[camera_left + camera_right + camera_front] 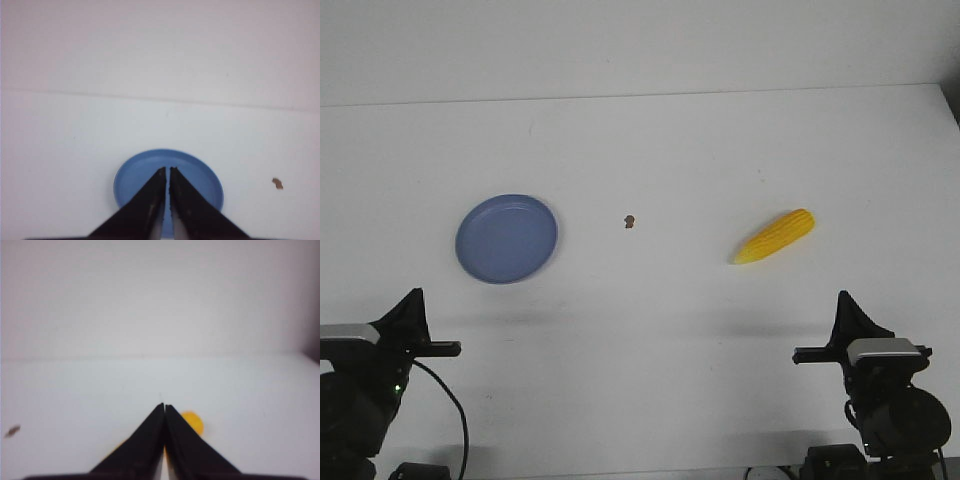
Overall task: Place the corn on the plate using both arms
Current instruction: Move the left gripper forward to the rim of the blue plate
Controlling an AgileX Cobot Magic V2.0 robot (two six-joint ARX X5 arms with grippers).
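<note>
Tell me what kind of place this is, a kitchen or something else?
Probably a robot test bench, not a kitchen. A bare white table against a plain white wall carries only a blue plate, a yellow corn cob and a brown speck, with two black grippers, left and right, at its near edge.

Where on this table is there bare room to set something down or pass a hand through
Bare white table runs all along the far side, behind the plate and the corn. The near strip between the left gripper and the right gripper is also bare. Between plate and corn only a tiny brown speck interrupts the gap. Nowhere looks crowded.
</note>
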